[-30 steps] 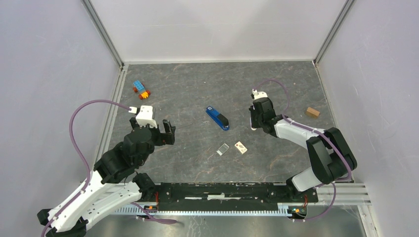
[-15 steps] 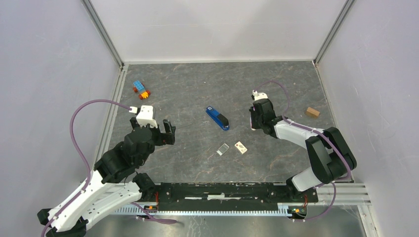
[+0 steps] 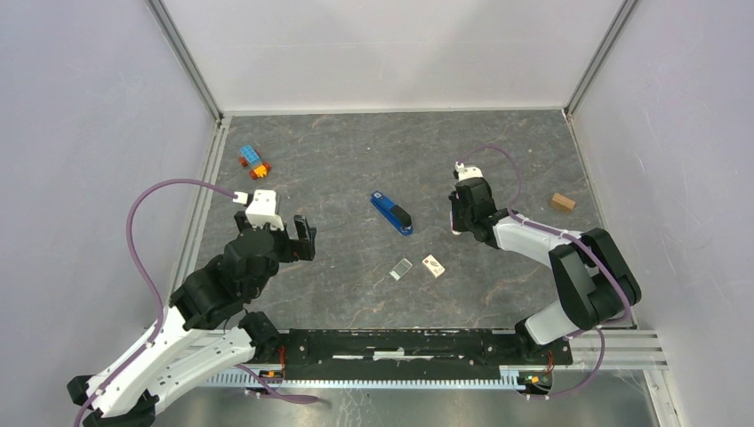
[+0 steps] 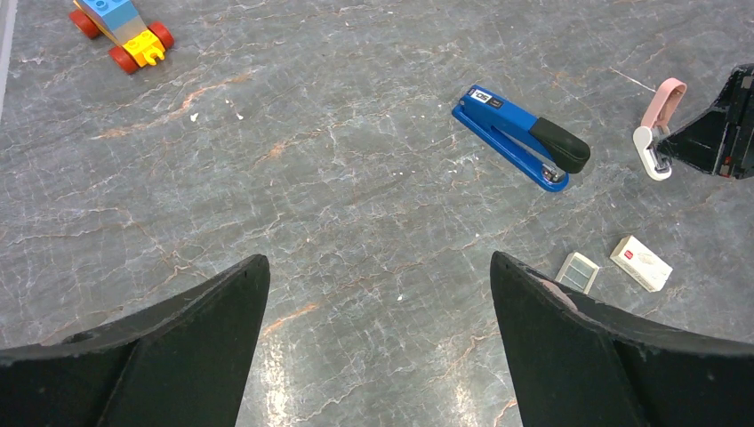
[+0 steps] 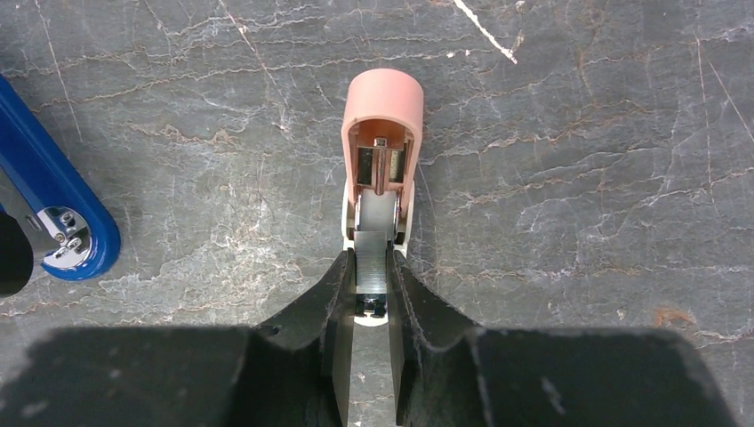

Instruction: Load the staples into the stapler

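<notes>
Blue stapler [image 3: 391, 213] lies closed mid-table, untouched. Staples [image 3: 402, 269] lie flat toward the near edge from it, just beside small white box [image 3: 433, 265]. R gripper [image 5: 372, 267] fingers are pinched on pink-and-white piece [image 5: 381, 133], right of stapler, the small stapler being loaded. L gripper [image 3: 302, 236] is spread wide, empty, nr left edge. Progress partway: small stapler opened, strip at its channel, loading under way.

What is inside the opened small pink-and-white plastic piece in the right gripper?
A silvery metal channel shows inside the small pink-and-white plastic piece. The black fingers of the right gripper cover its near end.
</notes>
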Controlling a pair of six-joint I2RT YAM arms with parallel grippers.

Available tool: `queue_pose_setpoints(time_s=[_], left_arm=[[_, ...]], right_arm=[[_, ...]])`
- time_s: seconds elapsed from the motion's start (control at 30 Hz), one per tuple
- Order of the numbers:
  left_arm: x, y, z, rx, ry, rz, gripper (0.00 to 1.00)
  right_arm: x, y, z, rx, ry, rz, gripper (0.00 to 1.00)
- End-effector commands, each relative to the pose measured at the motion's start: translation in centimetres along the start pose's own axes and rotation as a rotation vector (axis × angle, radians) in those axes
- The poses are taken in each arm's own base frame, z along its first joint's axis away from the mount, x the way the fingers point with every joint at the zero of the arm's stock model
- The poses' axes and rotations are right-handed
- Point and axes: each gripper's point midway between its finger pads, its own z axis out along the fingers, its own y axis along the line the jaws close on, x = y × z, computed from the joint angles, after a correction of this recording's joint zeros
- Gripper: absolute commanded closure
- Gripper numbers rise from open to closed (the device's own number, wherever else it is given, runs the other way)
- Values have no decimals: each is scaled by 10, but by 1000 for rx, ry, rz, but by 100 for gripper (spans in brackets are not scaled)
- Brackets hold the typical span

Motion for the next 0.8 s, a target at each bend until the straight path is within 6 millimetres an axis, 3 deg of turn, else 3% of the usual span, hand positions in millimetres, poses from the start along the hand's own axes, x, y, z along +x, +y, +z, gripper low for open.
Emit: queue_pose_setpoints(time_s=[0.0, 0.77], left_arm=[[-5, 1, 1, -9, -18, 9, 0], [-5, 1, 2, -11, -17, 11, 0]], right_arm=[[10, -3, 4, 14, 20, 12, 77], [1, -8, -3, 25, -21, 4, 77]])
